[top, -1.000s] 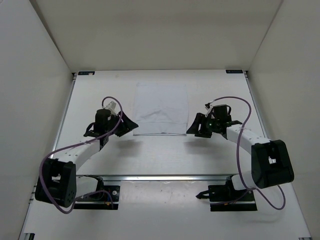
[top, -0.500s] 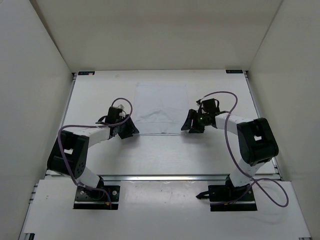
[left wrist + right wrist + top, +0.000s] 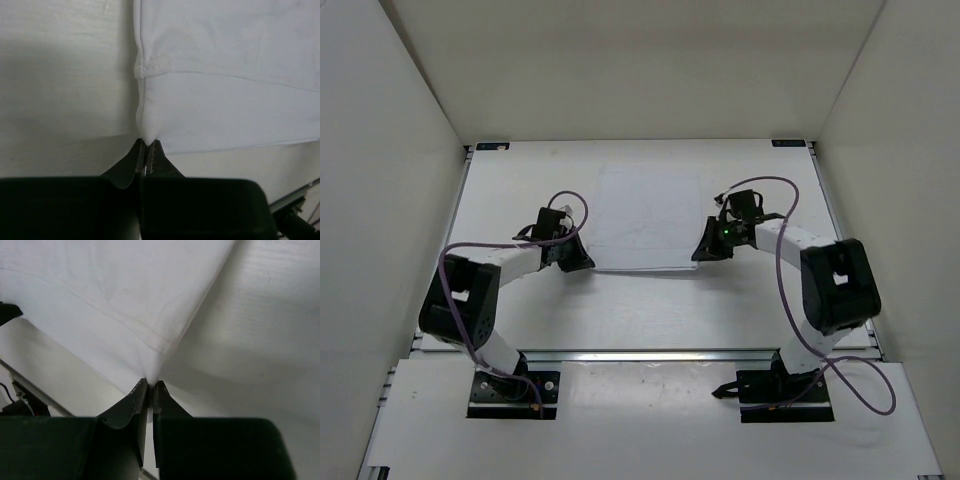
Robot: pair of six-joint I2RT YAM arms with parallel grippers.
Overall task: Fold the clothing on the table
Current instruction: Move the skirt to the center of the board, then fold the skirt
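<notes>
The clothing [image 3: 645, 215] is a thin white garment lying flat on the table [image 3: 640, 310], near its far middle. My left gripper [image 3: 586, 264] is shut on the garment's near left corner [image 3: 149, 131], which bunches to a point between the jaws [image 3: 148, 145]. My right gripper [image 3: 699, 254] is shut on the near right corner [image 3: 150, 367], pinched between its jaws [image 3: 150, 385]. A stitched hem band [image 3: 155, 64] shows beside the left corner, and a hem seam [image 3: 160, 342] runs past the right one. The near edge looks slightly lifted.
White walls enclose the table on the left, right and back. Dark corner brackets [image 3: 492, 146] [image 3: 790, 143] mark the far corners. Purple cables [image 3: 775, 185] loop over both arms. The arm bases [image 3: 510, 392] [image 3: 782, 395] sit on the near rail.
Both grippers moved in to the garment's near corners and shut on them; they stood open beside it earlier. The near edge has been drawn a little out of its flat lie.
</notes>
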